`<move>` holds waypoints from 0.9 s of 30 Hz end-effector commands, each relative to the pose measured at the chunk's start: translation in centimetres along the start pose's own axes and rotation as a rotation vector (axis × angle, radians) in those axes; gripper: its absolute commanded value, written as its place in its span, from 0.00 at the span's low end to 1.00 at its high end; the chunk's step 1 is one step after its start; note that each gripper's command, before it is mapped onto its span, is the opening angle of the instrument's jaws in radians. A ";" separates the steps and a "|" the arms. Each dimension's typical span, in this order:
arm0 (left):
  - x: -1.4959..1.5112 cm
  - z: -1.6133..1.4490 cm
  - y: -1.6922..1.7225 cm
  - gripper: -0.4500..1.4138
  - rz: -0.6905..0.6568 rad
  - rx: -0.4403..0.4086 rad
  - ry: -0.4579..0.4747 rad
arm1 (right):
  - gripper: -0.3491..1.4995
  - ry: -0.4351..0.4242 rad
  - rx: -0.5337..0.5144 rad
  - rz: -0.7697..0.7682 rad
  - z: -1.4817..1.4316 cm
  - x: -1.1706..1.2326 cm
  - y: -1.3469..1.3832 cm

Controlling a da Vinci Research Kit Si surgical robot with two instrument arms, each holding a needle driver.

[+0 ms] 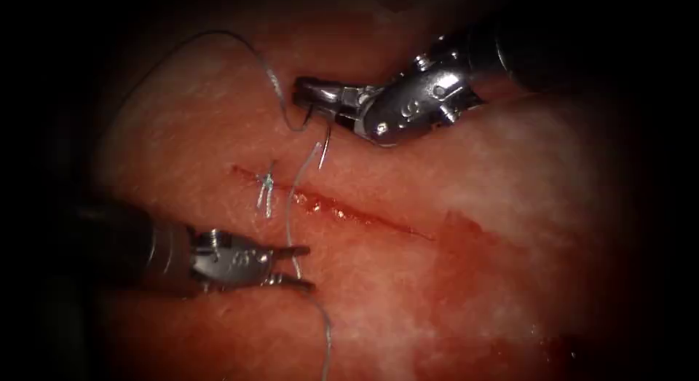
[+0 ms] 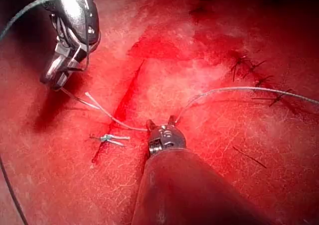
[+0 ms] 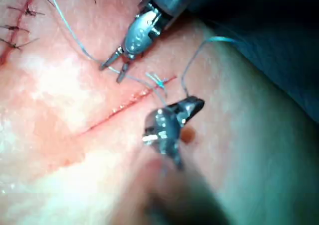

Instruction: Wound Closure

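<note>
A hard light falls on the middle of the scene while the edges sink into a black surround (image 1: 44, 46). In the right wrist view, a dark blue-grey drape (image 3: 279, 46) slopes away in shadow beyond the lit ground.

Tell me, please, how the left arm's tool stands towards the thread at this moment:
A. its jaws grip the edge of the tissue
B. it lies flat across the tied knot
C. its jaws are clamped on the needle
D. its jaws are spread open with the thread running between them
D: in the endoscope view the left tool has its two jaws spread apart, and the thread runs down from the cut and passes between them.
</note>
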 end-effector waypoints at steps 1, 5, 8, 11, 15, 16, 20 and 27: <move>-0.07 0.06 0.11 0.35 -0.004 -0.006 -0.002 | 0.00 0.008 -0.006 0.003 0.05 0.01 -0.12; -0.04 0.05 0.15 0.35 -0.007 -0.016 -0.001 | 0.00 0.025 -0.023 -0.016 0.05 0.02 -0.13; -0.03 0.04 0.15 0.35 -0.007 -0.019 0.000 | 0.00 0.026 -0.024 -0.040 0.04 0.02 -0.13; -0.03 0.04 0.14 0.35 -0.007 -0.023 0.000 | 0.00 0.033 -0.025 -0.054 0.04 0.02 -0.16; -0.03 0.04 0.14 0.35 -0.007 -0.023 0.000 | 0.00 0.040 -0.027 -0.093 0.04 0.00 -0.18; -0.03 0.04 0.14 0.35 -0.007 -0.024 0.000 | 0.00 0.041 -0.027 -0.094 0.03 -0.01 -0.19; -0.02 0.04 0.14 0.35 -0.007 -0.024 0.000 | 0.00 0.042 -0.026 -0.100 0.04 -0.03 -0.24; -0.01 0.03 0.13 0.35 -0.008 -0.026 0.000 | 0.00 0.047 -0.024 -0.112 0.03 -0.08 -0.34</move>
